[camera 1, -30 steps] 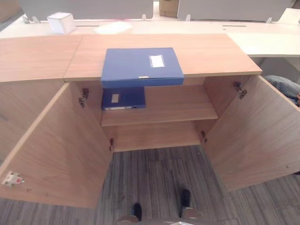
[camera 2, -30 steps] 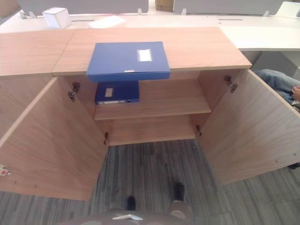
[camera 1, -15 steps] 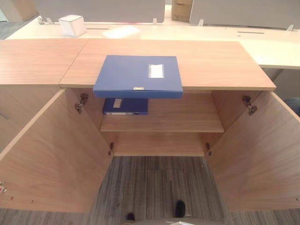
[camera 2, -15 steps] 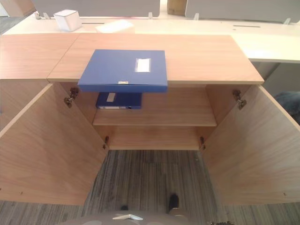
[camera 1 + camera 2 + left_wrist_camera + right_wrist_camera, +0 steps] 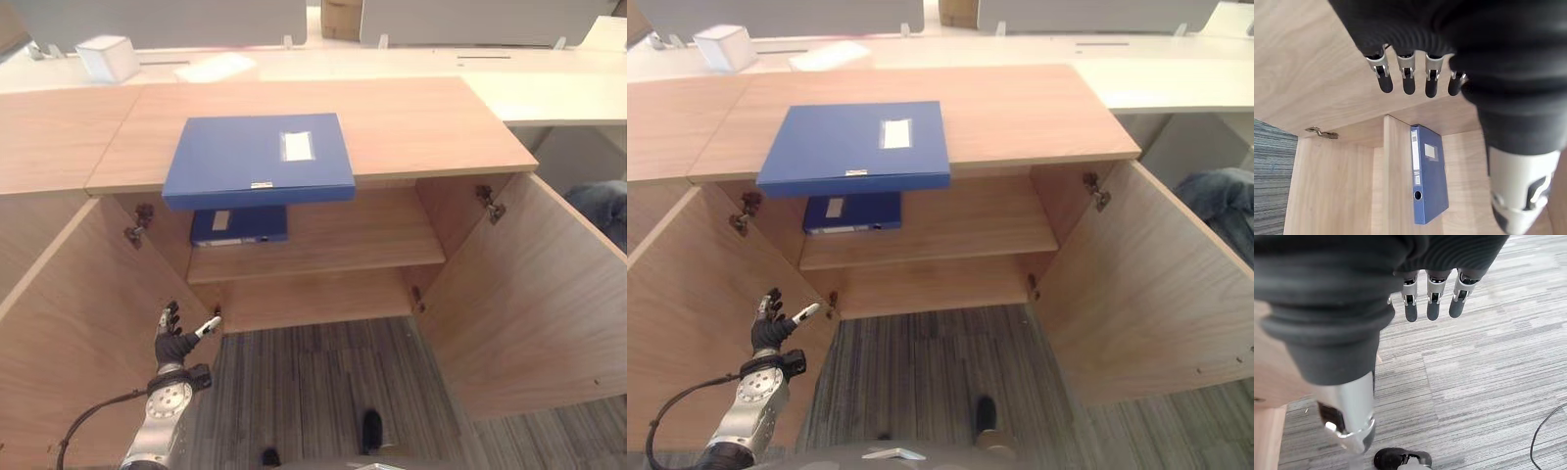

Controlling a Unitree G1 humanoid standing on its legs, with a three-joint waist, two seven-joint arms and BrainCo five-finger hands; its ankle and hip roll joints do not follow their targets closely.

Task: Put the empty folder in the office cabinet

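A large blue folder (image 5: 258, 160) with a white label lies flat on the wooden cabinet top (image 5: 421, 117), its front edge overhanging the open cabinet. A second, smaller blue folder (image 5: 238, 225) lies on the upper shelf (image 5: 343, 240) at the left; the left wrist view shows this shelf folder (image 5: 1427, 181) too. My left hand (image 5: 176, 338) is raised at the lower left, in front of the open left door, its fingers (image 5: 1408, 81) straight and holding nothing. My right hand (image 5: 1432, 298) hangs over the carpet with relaxed fingers, holding nothing.
Both cabinet doors stand wide open, the left door (image 5: 88, 323) and the right door (image 5: 529, 294). A lower compartment (image 5: 313, 299) sits under the shelf. Behind the cabinet are a white box (image 5: 106, 57) and paper (image 5: 216, 67) on a desk. A person's denim-clad leg (image 5: 602, 201) shows at the right.
The camera has shifted. My left hand has risen into view at the lower left. Both folders lie where they were.
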